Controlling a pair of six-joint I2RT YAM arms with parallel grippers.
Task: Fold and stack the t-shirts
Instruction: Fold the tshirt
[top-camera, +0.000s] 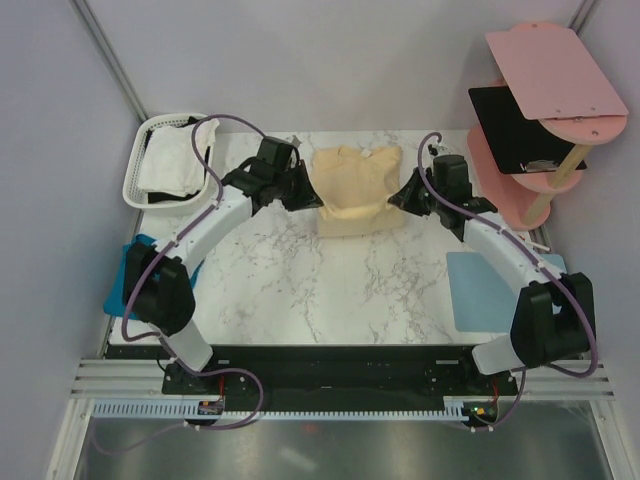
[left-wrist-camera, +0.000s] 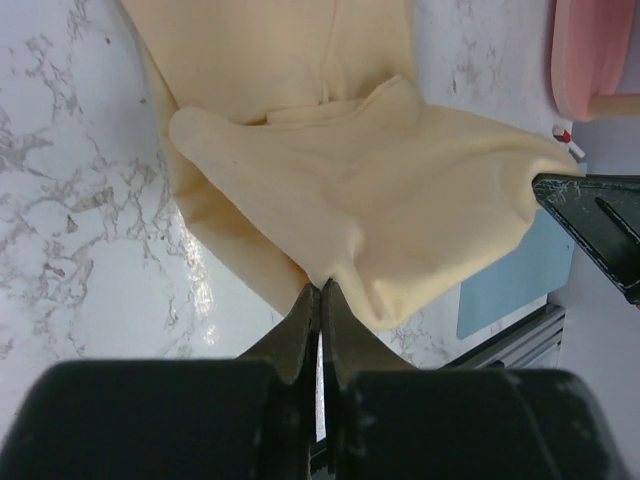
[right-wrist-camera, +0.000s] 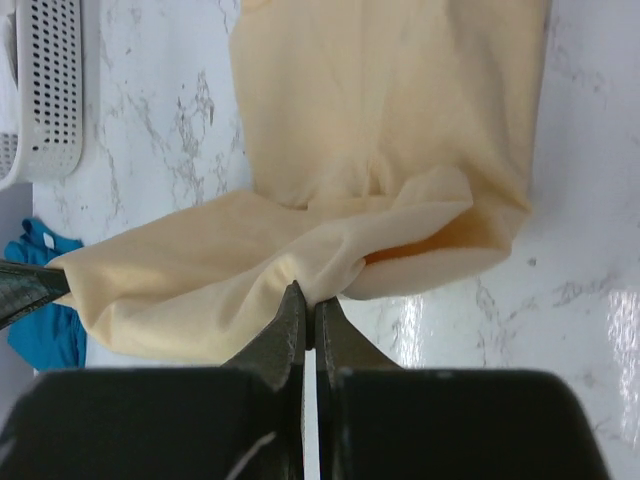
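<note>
The pale yellow-cream t-shirt (top-camera: 357, 180) lies at the far middle of the marble table (top-camera: 300, 290), its body running near to far. Its near edge is lifted off the table and strung left to right between your two grippers. The left gripper (left-wrist-camera: 320, 288) is clamped on the left end of that edge and the right gripper (right-wrist-camera: 305, 292) on the right end, each with its jaws pressed together on a pinch of cloth. They face each other across the shirt, about level and equally close to it, so neither arm leads. All the cloth that lies flat is on the far side of the held edge, so the fold most likely calls for you to carry that edge toward the far side with both arms together, keeping it taut and square. The white t-shirt (top-camera: 180, 155) sits in the white basket (top-camera: 135, 190) at far left. The teal t-shirt (top-camera: 118, 275) is at the table's left edge by the left arm, and a light-blue mat (top-camera: 485, 290) lies near right; all of these are well apart from the grip.
</note>
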